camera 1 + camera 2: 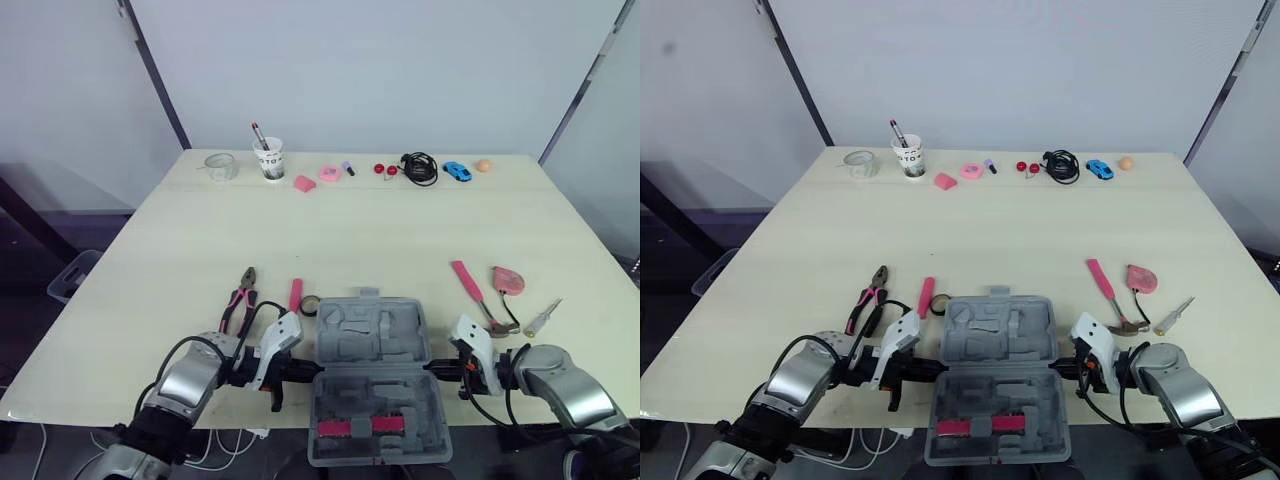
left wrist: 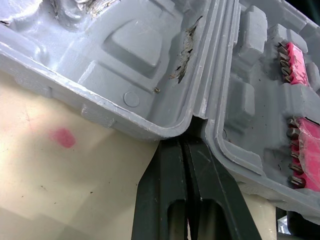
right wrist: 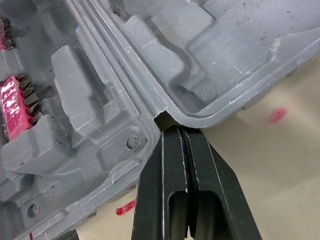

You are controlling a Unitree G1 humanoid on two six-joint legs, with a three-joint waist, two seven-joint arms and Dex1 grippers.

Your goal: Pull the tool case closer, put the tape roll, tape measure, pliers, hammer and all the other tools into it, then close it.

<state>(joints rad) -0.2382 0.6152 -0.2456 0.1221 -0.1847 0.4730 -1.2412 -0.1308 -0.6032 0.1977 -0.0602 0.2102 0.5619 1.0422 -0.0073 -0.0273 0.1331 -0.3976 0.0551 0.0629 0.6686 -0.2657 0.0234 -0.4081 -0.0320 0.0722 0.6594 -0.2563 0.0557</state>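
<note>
At either end of the case (image 1: pixel 370 345) hinge, the left gripper (image 1: pixel 305 370) and right gripper (image 1: pixel 432 368) are pinched closed and empty, tips wedged in the notches. The case's near half seems to overhang the table (image 1: pixel 350 230), so more pulling could tip it off. Pliers (image 1: pixel 240 300) and tape roll (image 1: pixel 310 306) lie left of the case, hammer (image 1: pixel 475 293) and tape measure (image 1: pixel 509 280) right. Nothing blocks it.

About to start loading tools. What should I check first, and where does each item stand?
1. Tool case open: ok.
2. Case fully on the table: not ok, near half seems to overhang the edge.
3. Left gripper free: ok, shut, tips at the hinge notch.
4. Right gripper free: ok, shut, opposite side.
5. Pliers, tape roll, hammer, tape measure in case: not ok, all on the table.
</note>
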